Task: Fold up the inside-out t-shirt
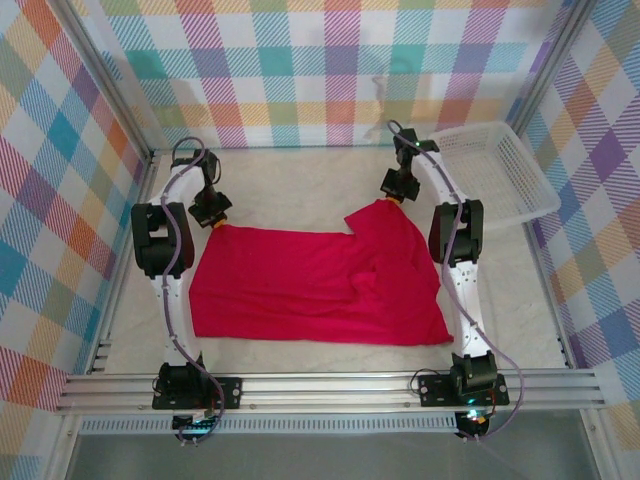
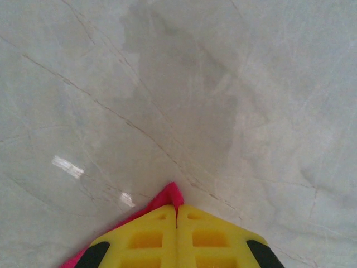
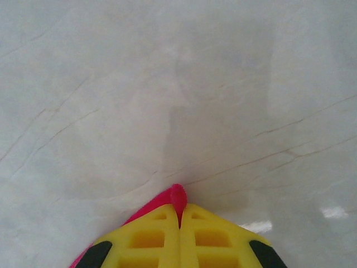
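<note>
Inside-out t-shirt [image 1: 320, 285] lies spread flat on the pale table [image 1: 300, 180] in the top external view, crimson-red, between the two arms. Its far left corner sits under the left gripper [image 1: 210, 218]. Its far right corner is drawn up into a peak that meets the right gripper [image 1: 392, 198], with creases running down from it. A white mesh basket [image 1: 500, 170] stands in the far right corner of the table, apart from the cloth.

In the left wrist view, the left gripper [image 2: 177, 207] has its yellow fingers [image 2: 148, 237] pressed together, clamped on the t-shirt [image 2: 173, 194]. A small red tip pokes out past the fingertips and red cloth trails off to the left below them, over the veined table [image 2: 178, 84].

In the right wrist view, the right gripper [image 3: 180, 209] is likewise closed, pinching the t-shirt [image 3: 177, 194]. A rounded red nub shows at the fingertips, and more cloth shows along the left finger.
</note>
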{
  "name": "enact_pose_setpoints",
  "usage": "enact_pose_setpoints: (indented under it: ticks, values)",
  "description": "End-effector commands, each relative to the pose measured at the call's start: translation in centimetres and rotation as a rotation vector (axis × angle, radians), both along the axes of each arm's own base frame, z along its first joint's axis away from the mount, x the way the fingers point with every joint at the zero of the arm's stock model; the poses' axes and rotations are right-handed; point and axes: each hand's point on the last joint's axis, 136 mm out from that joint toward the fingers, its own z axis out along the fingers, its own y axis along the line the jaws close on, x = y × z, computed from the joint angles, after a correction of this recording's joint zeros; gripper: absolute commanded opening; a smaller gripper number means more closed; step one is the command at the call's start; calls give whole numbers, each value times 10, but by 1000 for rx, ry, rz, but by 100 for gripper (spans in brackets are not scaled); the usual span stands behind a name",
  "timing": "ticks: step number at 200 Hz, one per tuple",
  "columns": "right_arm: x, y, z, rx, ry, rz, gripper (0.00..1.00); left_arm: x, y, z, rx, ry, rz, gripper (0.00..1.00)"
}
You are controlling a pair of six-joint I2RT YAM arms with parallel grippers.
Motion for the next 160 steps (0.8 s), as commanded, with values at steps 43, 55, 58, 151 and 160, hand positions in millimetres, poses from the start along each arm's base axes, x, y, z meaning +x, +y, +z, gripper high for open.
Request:
enact_pose_setpoints:
  ticks: [43, 55, 58, 151, 160]
  values:
    - [-53, 23, 125, 161, -186, 39, 0, -40, -5, 56, -40, -80, 22, 0]
    - [-72, 21, 133, 179, -201, 28, 0, -50, -2, 62, -32, -86, 32, 0]
    - [-77, 20, 135, 184, -206, 24, 0, -53, -2, 64, -30, -89, 33, 0]
    - [-239, -11, 157, 264, -256, -52, 4, -138, 32, 103, 35, -173, 129, 0]
    - [-251, -15, 156, 259, -252, -55, 4, -146, 34, 104, 30, -180, 140, 0]
